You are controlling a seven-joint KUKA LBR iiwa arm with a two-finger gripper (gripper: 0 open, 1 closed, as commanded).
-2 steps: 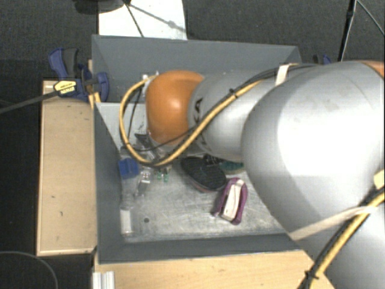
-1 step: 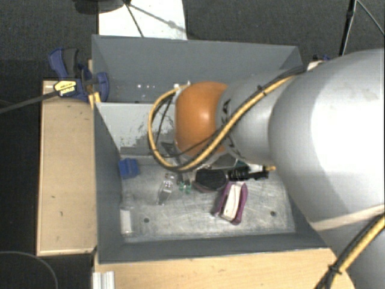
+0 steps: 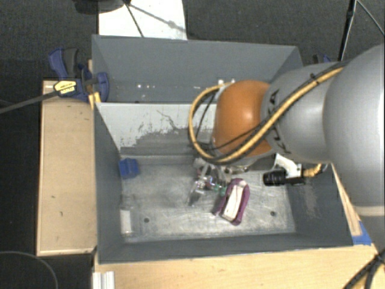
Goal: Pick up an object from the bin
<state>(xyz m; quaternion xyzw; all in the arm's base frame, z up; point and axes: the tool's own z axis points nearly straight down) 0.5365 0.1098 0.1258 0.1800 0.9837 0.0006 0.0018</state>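
While the gripper (image 3: 200, 189) hangs low over the floor of the bin (image 3: 157, 219) near its middle, the step looks like the approach. Whether its jaws are apart or closed I cannot tell. Just beside it, toward the view's right, lies a purple-and-white oblong thing (image 3: 234, 201), tilted on the floor. The next move likely calls for centring over it before closing

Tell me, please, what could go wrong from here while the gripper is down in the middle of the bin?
1. The gripper sits low over the floor of the bin, close beside the purple and white object; moving there might shove that object aside rather than catch it.
2. The arm's orange cover hides much of the gripper from the camera, so a missed or partial grasp may go unnoticed.
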